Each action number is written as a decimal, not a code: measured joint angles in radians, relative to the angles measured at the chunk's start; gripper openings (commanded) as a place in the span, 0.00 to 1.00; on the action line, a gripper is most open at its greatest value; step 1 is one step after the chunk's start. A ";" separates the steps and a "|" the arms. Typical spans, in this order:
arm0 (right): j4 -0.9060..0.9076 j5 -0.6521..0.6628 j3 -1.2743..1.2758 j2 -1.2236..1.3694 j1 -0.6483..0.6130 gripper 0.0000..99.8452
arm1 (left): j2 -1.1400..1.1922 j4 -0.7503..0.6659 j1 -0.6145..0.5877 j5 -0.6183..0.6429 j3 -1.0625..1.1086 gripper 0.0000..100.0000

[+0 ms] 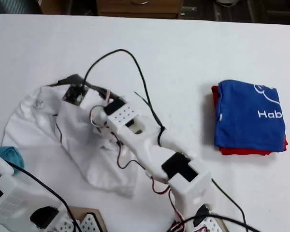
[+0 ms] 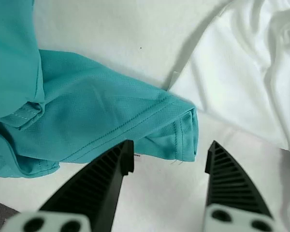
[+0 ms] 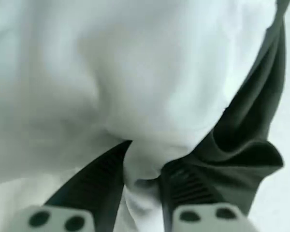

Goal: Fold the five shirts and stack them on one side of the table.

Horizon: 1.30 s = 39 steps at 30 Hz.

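Note:
A white shirt [image 1: 77,140] lies crumpled at the table's left, with a dark shirt [image 1: 70,79] peeking out from under its far edge. My right gripper [image 3: 141,171] is shut on a fold of the white shirt [image 3: 111,87], with dark fabric [image 3: 251,130] beside it; that arm [image 1: 145,145] stretches across the middle. A teal shirt [image 2: 87,111] lies just ahead of my left gripper [image 2: 169,159], which is open and holds nothing. It shows as a teal patch [image 1: 9,155] at the left edge. A folded blue shirt [image 1: 249,116] sits on a folded red one [image 1: 251,151] at the right.
Black cables [image 1: 135,72] loop over the table's middle from the arm. The left arm's white base [image 1: 14,203] stands at the near left corner. Brown furniture [image 1: 140,7] stands beyond the far edge.

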 measured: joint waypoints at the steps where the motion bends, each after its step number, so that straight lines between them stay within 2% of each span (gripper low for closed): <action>1: 0.015 0.000 -0.011 0.000 0.000 0.02 | 0.000 0.000 0.003 0.000 0.000 0.26; 12: 0.124 0.000 -0.017 -0.258 0.049 0.02 | 0.000 0.000 0.101 0.000 0.028 0.26; 21: 0.133 0.000 -0.086 -0.334 0.387 0.02 | 0.000 0.000 0.204 0.000 0.109 0.26; 24: 0.135 0.000 -0.057 -0.334 0.431 0.04 | 0.000 -0.002 0.227 0.000 0.109 0.26; 29: 0.163 0.000 -0.031 -0.334 0.408 0.24 | 0.000 -0.021 0.229 0.000 0.112 0.26; 31: 0.180 0.000 -0.032 -0.334 0.373 0.29 | 0.000 -0.025 0.229 0.000 0.112 0.26; 39: 0.189 0.000 -0.089 -0.322 0.166 0.29 | 0.000 -0.025 0.230 0.000 0.112 0.26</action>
